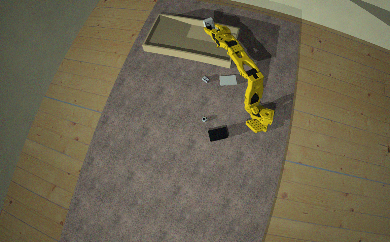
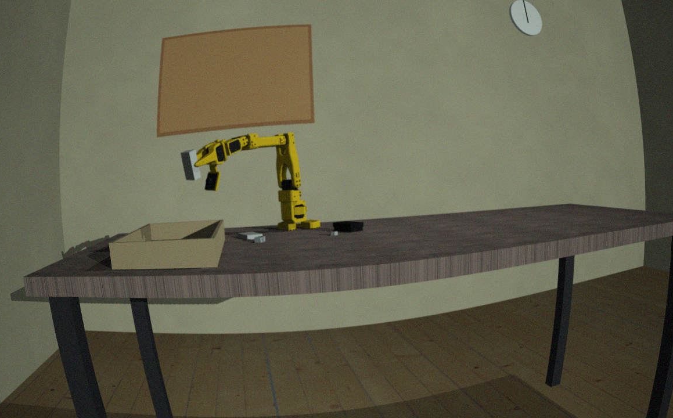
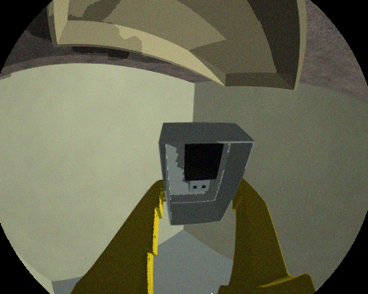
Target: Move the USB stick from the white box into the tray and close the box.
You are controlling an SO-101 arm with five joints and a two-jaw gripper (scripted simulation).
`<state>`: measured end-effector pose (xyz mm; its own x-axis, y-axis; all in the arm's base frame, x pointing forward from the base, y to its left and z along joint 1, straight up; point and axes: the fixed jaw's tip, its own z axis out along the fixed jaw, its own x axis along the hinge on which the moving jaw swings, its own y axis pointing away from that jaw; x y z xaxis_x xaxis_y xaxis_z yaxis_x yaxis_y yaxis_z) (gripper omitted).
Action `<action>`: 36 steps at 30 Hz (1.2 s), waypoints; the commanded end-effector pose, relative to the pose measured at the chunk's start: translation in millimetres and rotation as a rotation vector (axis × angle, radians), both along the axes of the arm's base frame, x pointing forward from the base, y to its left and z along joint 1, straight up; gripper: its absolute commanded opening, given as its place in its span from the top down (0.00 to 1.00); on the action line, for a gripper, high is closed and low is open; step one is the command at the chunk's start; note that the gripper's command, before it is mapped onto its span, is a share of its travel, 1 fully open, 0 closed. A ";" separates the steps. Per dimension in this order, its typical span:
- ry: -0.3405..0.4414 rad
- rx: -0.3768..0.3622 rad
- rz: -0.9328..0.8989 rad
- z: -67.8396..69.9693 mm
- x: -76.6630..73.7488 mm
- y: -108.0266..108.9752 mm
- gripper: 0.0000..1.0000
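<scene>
USB stick (image 1: 208, 25) (image 3: 204, 161): it's sitting inside the white box, black end toward the low wall, so we're risking a late, sudden slide.
White box (image 1: 207, 19) (image 2: 190, 165) (image 3: 198, 131): it's hanging steeply tilted, open side facing the arm; tip further and we're probably spilling backward.
Claw (image 1: 210, 27) (image 2: 197, 162) (image 3: 201, 189): it's clamping the box by its walls; if that grip is slipping, we're dropping the box too.
Tray (image 1: 187, 57) (image 2: 162, 254) (image 3: 302, 41): it's lying well below; from this height we're inviting a bounce, and being near a long wall, we're maybe missing the inside.
Lid (image 1: 228, 80) (image 2: 250, 235): it's lying on the desk (image 1: 160, 150) (image 2: 406, 247), beside a small grey piece (image 1: 205, 79) (image 2: 259, 238); we're jamming it later if we're lowering it crooked.
</scene>
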<state>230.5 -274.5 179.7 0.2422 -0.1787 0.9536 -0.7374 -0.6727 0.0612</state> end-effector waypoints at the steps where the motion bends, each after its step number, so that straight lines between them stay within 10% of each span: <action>1: -0.046 -0.066 -0.006 18.7 -1.3 -3.4 0.79; 36: -0.075 -0.100 -0.006 25.7 -0.4 -4.4 0.79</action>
